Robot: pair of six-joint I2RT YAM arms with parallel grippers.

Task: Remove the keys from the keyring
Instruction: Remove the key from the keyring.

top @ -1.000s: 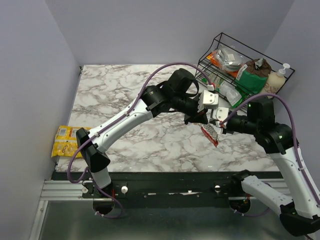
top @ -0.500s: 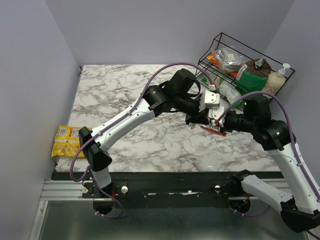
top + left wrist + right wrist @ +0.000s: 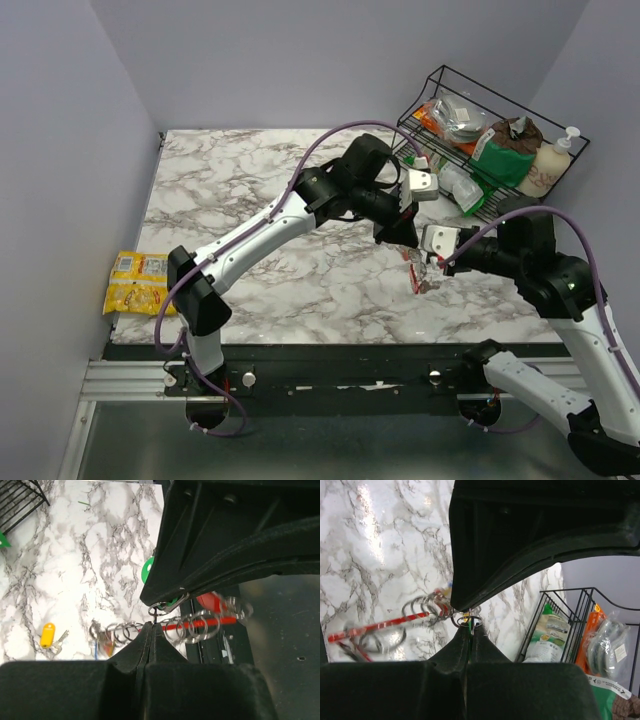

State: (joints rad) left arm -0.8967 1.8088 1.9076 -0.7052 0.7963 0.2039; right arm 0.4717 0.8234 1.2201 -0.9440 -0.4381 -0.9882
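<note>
"Any lettering you can read?"
"None. The yellow snack packet point(image 3: 135, 283) carries print, but it is too small."
"And the packets point(image 3: 500, 152) at the far right?"
"Their labels are illegible too."

Two claws are in view: the left gripper point(image 3: 400, 237) and the right gripper point(image 3: 424, 258). One red-barred keyring point(image 3: 420, 272) hangs between them. One split ring point(image 3: 158, 609) is pinched in the left claw's tips, and another one point(image 3: 467, 619) in the right's. The other rings on the bar are too blurred to count.

Three keys show by colour:
- one yellow key point(image 3: 48, 634) on the table point(image 3: 75, 555), left of the left claw
- one green tag point(image 3: 146, 570) beside its upper finger
- one blurred red tag point(image 3: 209, 601) to its right

Behind both claws stand one wire basket point(image 3: 441, 70) and one pump bottle point(image 3: 550, 160).
</note>
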